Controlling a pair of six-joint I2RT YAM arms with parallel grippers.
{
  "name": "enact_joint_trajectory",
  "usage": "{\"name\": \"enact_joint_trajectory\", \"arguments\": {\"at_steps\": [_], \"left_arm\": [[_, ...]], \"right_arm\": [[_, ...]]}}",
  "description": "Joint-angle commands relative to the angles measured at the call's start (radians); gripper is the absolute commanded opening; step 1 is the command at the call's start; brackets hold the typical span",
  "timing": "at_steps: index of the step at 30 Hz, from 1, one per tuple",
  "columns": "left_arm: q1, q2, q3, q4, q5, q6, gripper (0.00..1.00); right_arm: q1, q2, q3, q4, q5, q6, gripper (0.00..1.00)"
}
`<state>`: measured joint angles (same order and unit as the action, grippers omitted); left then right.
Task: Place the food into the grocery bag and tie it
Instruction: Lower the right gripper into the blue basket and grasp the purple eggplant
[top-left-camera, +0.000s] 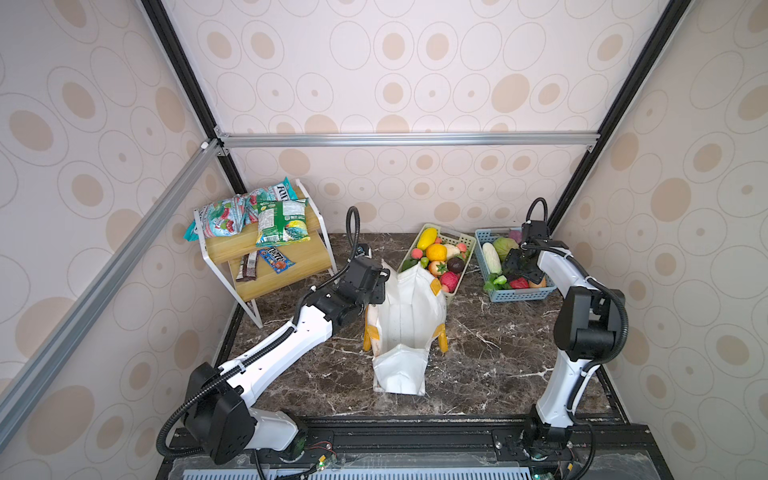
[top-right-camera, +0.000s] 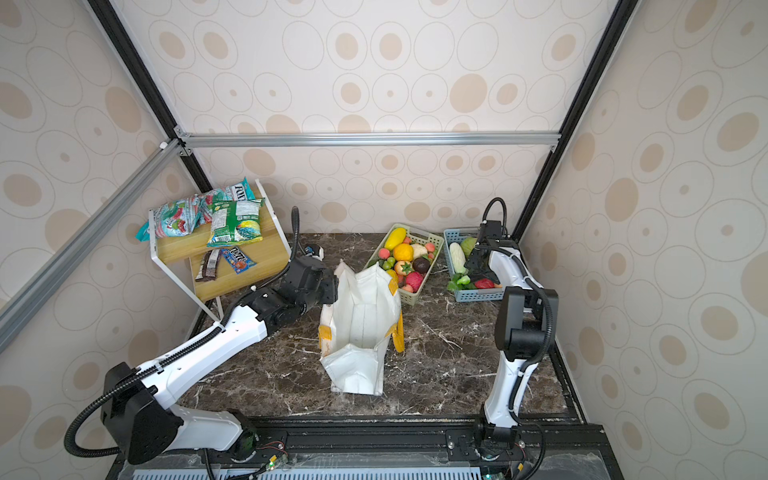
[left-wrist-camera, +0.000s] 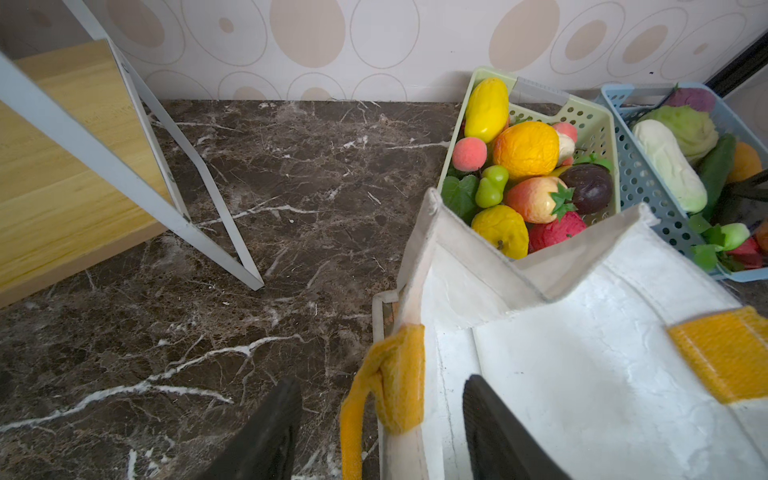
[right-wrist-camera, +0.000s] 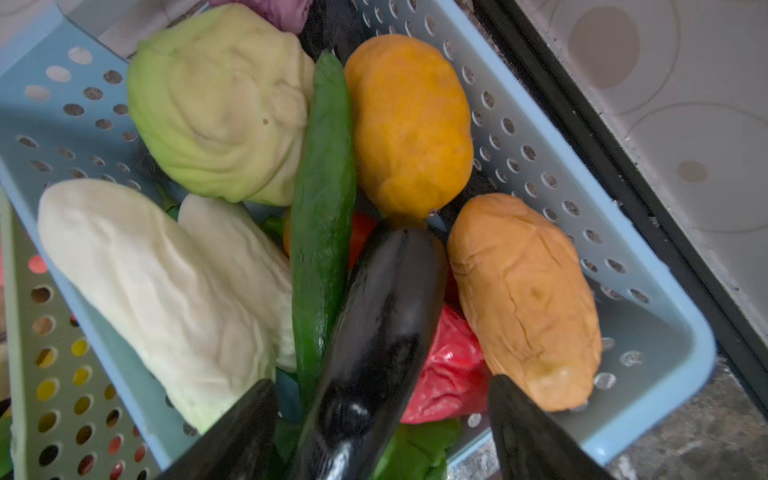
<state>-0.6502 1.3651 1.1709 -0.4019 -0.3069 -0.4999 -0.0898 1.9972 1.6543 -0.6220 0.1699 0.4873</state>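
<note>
Now, in both top views the grocery bag (top-left-camera: 405, 328) is seen standing open in the middle of the table (top-left-camera: 498, 357), with the green basket (top-left-camera: 457, 237) just behind it. No food can be seen inside it. The left claw (top-left-camera: 380, 284) is placed at the bag's rim. The right claw (top-left-camera: 521, 270) is dipped into the blue basket (top-left-camera: 519, 296), well apart from the bag. The bag is soft and floppy, so it could be tipped over or folded shut if its rim is pushed.

In the left wrist view, the left claw (left-wrist-camera: 380, 380) is seen partly open. 1 finger is outside the bag and 1 is inside, with the bag's wall and a yellow handle (left-wrist-camera: 399, 374) standing between them. Nothing is squeezed, and whether the wall is touched cannot be told. If the claw is shut badly, only the handle might be caught, and the bag's mouth would be pulled crooked.

In the right wrist view, the right claw (right-wrist-camera: 382, 384) is spread wide, and the dark eggplant (right-wrist-camera: 374, 316) lies between its 2 fingers. It is not pinched yet. The eggplant is smooth and shiny, so it might be squirted out when it is squeezed. The green cucumber (right-wrist-camera: 322, 199) lies right beside it, and the potato (right-wrist-camera: 528, 299) ends just beside 1 finger. So 1 of them could be caught too, or be knocked out of the basket.
</note>
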Motion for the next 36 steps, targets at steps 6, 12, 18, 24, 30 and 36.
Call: {"name": "enact_joint_trajectory", "arguments": {"at_steps": [6, 12, 18, 24, 30, 36], "left_arm": [[-0.016, -0.026, 0.007, -0.022, -0.067, 0.018, 0.64], [-0.016, -0.026, 0.001, -0.014, -0.064, 0.021, 0.64], [-0.016, -0.044, -0.011, -0.004, -0.063, 0.014, 0.64], [-0.016, -0.061, -0.023, 0.018, -0.055, 0.005, 0.65], [-0.016, -0.069, -0.025, 0.022, -0.051, -0.003, 0.64], [-0.015, -0.063, -0.019, 0.018, -0.037, -0.007, 0.65]], "right_arm": [[-0.008, 0.068, 0.054, -0.036, -0.022, 0.051, 0.77], [-0.01, 0.088, 0.053, -0.011, -0.052, 0.089, 0.72], [-0.016, 0.072, 0.012, 0.032, -0.07, 0.12, 0.6], [-0.023, 0.033, -0.023, 0.084, -0.084, 0.131, 0.53], [-0.027, 0.011, -0.028, 0.097, -0.116, 0.138, 0.46], [-0.027, -0.038, -0.035, 0.113, -0.159, 0.119, 0.4]]}}
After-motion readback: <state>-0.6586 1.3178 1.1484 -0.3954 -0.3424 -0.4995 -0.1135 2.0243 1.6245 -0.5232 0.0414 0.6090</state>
